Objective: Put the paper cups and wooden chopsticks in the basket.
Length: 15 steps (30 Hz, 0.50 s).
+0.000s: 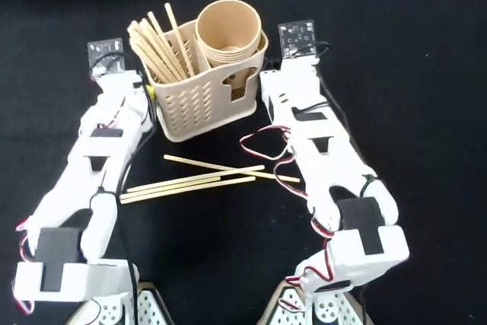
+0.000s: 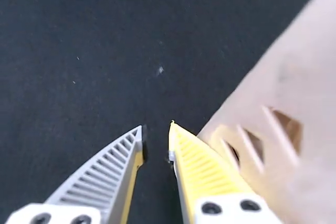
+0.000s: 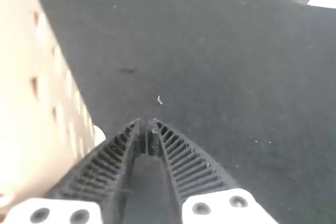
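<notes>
Black table point(image 1: 426, 74), basket point(image 1: 202, 104) at the back btwn both arms. Paper cups point(image 1: 228, 28) stacked inside, so cups look done. A bundle of wooden chopsticks point(image 1: 156, 47) is in too, but a few loose chopsticks point(image 1: 190, 182) lie on the table in front, not yet collected. Left tool point(image 2: 156, 129) narrow gap, empty, just beside basket; right tool point(image 3: 147, 129) closed on nothing, by the other side.

White arms point(image 1: 91, 157) carry black motors point(image 1: 57, 253) and red cables point(image 1: 262, 142); left hand point(image 2: 156, 140) grey-and-yellow, right hand point(image 3: 147, 129) black.
</notes>
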Each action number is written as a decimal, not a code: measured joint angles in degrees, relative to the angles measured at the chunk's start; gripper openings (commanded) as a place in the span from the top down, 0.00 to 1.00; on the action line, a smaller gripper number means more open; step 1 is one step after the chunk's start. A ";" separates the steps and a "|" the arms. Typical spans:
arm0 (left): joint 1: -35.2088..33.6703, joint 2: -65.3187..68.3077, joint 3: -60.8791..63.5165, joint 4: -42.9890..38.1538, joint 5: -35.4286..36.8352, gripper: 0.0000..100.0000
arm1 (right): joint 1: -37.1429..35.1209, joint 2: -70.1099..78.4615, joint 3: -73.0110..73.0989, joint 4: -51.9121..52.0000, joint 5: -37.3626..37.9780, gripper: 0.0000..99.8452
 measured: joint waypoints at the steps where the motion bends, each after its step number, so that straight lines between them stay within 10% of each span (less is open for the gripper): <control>1: -0.09 0.88 -1.14 0.00 0.00 0.90 | -0.53 -0.53 0.00 0.79 0.00 0.96; 15: -0.97 7.38 -9.41 0.00 -0.18 0.90 | -3.96 -11.25 7.03 5.01 0.00 0.96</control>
